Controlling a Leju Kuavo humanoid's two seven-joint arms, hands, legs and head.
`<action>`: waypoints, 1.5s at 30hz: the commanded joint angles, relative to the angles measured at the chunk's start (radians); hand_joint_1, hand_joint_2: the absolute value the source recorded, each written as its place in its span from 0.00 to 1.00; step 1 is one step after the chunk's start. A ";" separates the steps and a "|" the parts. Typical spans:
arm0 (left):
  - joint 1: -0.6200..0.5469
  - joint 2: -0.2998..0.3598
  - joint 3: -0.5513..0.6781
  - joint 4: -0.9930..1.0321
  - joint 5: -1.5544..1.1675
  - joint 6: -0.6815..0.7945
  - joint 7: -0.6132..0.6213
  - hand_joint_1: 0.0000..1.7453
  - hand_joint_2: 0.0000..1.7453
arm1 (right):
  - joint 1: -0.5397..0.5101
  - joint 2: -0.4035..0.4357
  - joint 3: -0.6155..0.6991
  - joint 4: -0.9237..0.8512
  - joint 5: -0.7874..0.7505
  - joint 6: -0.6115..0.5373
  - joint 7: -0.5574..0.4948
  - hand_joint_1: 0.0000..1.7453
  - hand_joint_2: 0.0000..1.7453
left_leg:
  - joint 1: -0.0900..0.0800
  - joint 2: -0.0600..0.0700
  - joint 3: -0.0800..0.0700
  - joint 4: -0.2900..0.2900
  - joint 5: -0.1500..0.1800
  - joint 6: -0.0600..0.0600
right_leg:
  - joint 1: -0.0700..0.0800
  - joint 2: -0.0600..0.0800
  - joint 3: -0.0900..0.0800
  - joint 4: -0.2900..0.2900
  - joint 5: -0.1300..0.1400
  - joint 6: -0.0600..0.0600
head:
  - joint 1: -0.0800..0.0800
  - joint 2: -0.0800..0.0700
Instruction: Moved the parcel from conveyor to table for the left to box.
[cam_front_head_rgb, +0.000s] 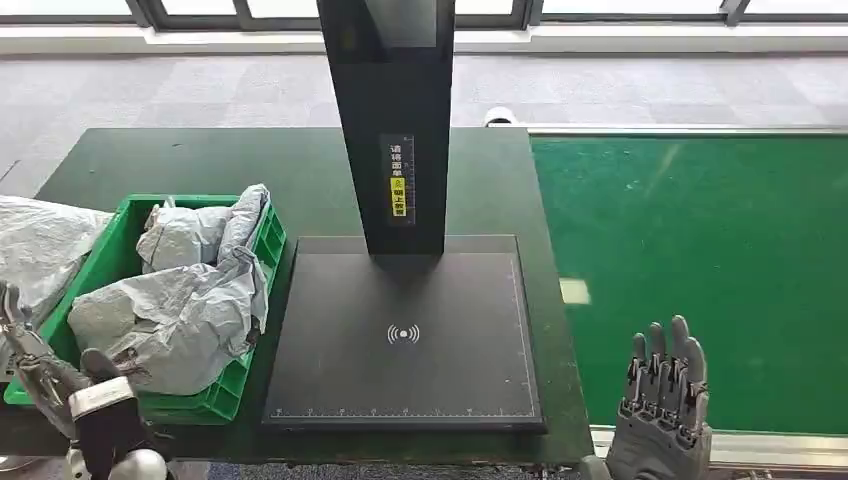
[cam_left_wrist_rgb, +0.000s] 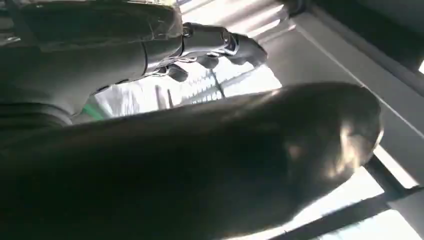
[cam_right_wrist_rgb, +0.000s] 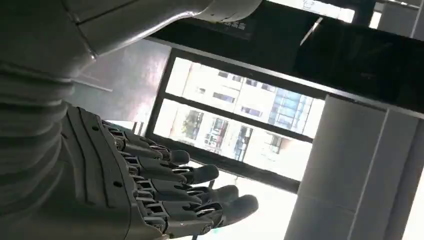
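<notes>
1. The left hand (cam_front_head_rgb: 45, 375) is seen low at the counter's (cam_front_head_rgb: 200, 165) left front corner, beside the green crate (cam_front_head_rgb: 235, 385); whether its fingers are spread or curled cannot be told.
2. Grey parcels (cam_front_head_rgb: 180, 310) are heaped in the crate, one more (cam_front_head_rgb: 40, 245) lying outside its left wall.
3. The black scan plate (cam_front_head_rgb: 405, 335) is left bare, its dark post (cam_front_head_rgb: 395, 120) blocking the counter's middle.
4. The green conveyor (cam_front_head_rgb: 700, 270) is seen open right of the counter edge.
5. The right hand (cam_front_head_rgb: 662, 400) is held upright at the conveyor's near rim, fingers (cam_right_wrist_rgb: 200, 175) spread, nothing held.
</notes>
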 joint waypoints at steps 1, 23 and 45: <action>0.040 0.057 -0.250 -0.170 0.275 -0.763 -0.004 0.00 0.00 | -0.014 -0.045 -0.015 0.005 -0.062 -0.019 0.003 0.00 1.00 | 0.000 -0.002 -0.001 0.000 0.000 0.001 | 0.000 -0.003 -0.001 0.000 0.000 0.001 | 0.000 0.000; 0.033 0.025 -0.239 -0.136 0.209 -1.007 -0.004 0.00 0.00 | -0.150 0.000 -0.047 0.175 -0.005 0.098 0.003 0.00 0.00 | -0.001 0.002 0.002 -0.003 0.000 0.002 | -0.001 0.001 0.003 -0.003 0.001 0.000 | 0.000 0.000; 0.037 0.043 -0.264 -0.101 0.199 -0.920 -0.004 0.00 0.00 | -0.157 -0.002 -0.058 0.208 0.007 0.062 0.003 0.00 0.00 | -0.002 0.002 0.003 -0.002 -0.001 0.002 | -0.001 0.000 0.003 -0.002 0.000 0.000 | 0.000 0.000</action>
